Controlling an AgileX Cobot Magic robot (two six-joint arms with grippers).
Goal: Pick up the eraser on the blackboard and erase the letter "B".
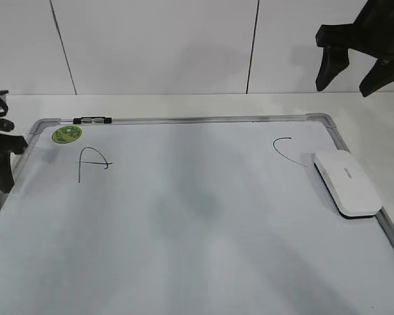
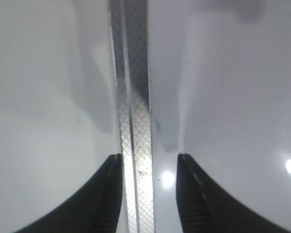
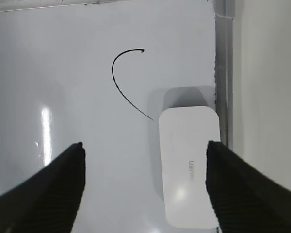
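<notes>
- Two pincers in view, neither holding anything
- Right pincer (image 1: pixel 354 73) hangs high at upper right of ext view, well above the blackboard (image 1: pixel 184 120); fingers spread wide, nothing between them
- Right wrist view: right pincer (image 3: pixel 145 160) wide open, dark fingers (image 3: pixel 48 189) either side of frame, eraser (image 3: pixel 189 165) below and betw them, not touched
- Eraser (image 1: pixel 348 182) lies flat on board's right side, just beside right frame rail, long axis roughly along the rail, grey lettering on top
- Curved black stroke, the "C" (image 1: pixel 285 147), sits just left of eraser's far end; its lower tail runs up to or under the eraser (image 3: pixel 128 82)
- "A" (image 1: pixel 92 163) drawn on left part of board, near green sticker (image 1: pixel 66 134)
- Marker (image 1: pixel 92 121) rests on top frame rail, upper left
- No "B" visible; centre of board looks bare w/ faint grey smudging
- Left pincer (image 1: pixel 0 147) at far left edge by board's left rail
- Left wrist view: left pincer (image 2: pixel 149 194) partly open, empty, fingers (image 2: pixel 109 194) straddling the silver frame rail (image 2: pixel 136 121), white counter (image 2: pixel 43 97) on one side
</notes>
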